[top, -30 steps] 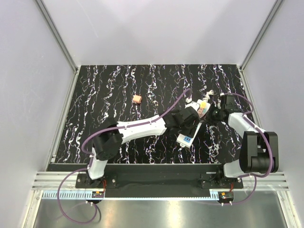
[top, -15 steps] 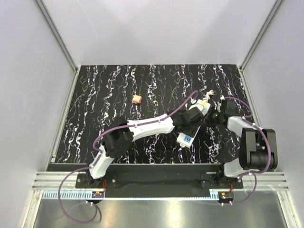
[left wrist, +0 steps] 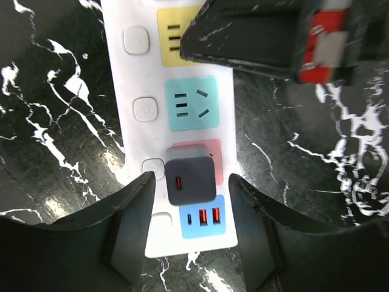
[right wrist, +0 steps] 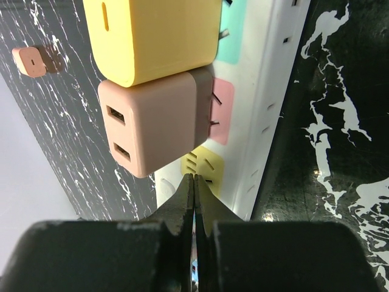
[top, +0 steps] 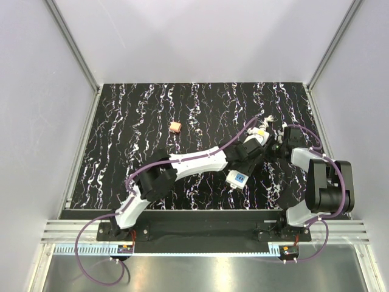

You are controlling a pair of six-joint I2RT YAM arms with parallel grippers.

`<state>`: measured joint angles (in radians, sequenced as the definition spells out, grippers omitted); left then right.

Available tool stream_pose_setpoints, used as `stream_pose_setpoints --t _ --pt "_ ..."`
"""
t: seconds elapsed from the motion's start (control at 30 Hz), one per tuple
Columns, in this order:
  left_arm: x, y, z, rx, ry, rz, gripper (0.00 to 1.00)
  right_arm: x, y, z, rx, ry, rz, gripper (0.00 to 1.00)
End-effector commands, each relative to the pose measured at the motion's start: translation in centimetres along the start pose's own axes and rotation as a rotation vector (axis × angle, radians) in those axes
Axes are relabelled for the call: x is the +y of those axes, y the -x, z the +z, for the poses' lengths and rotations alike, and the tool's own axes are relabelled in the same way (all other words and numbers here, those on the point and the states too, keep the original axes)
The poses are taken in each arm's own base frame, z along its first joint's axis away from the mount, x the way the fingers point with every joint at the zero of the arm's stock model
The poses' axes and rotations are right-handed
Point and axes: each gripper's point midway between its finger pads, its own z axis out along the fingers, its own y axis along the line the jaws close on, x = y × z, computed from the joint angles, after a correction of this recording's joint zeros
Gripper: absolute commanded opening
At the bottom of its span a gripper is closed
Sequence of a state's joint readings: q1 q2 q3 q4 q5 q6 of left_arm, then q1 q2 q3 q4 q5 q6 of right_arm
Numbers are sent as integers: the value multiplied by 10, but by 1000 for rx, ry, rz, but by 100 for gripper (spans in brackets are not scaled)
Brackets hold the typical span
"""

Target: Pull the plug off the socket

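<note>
Plug [top: 175, 126]: orange-peach block, lay loose on the desk [top: 121, 121], upper left of the overhead view, well apart from the socket [top: 238, 178]. Socket: white strip, slanted, right of centre. Left gripper [left wrist: 191, 188]: jaws spread, fingers [left wrist: 130, 225] either side of a dark grey adapter [left wrist: 189, 173] seated over the strip's pink outlet. Right gripper [right wrist: 193, 182]: fingers pressed together, nothing between them, tips at the strip's edge by a yellow outlet

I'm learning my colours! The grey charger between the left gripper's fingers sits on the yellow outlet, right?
Not yellow. In the left wrist view the grey charger, between the fingers of the left gripper, sits on the pink outlet of the power strip.
</note>
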<state>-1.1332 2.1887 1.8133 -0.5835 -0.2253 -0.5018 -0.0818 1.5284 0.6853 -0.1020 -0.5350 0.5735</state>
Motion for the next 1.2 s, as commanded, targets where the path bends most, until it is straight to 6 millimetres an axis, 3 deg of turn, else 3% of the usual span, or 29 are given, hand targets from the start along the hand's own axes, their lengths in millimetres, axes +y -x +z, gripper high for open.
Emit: stream_pose_setpoints --t 0.0,0.13,0.53,0.87,1.0,1.17 --pt "-4 13 0 -38 11 4 54 -21 -2 3 9 -89 18 0" --pt "-3 14 2 -47 29 2 47 -22 -2 3 12 -92 19 0" --pt "-5 24 -1 -91 60 4 46 -22 -2 6 24 -91 26 0" --pt "-7 15 7 -54 60 10 40 -22 -2 6 26 -92 25 0" --pt "-6 17 9 -63 69 8 26 -23 -3 6 25 -93 25 0" --pt "-6 28 0 -87 74 -2 0 -23 -3 5 24 -92 23 0"
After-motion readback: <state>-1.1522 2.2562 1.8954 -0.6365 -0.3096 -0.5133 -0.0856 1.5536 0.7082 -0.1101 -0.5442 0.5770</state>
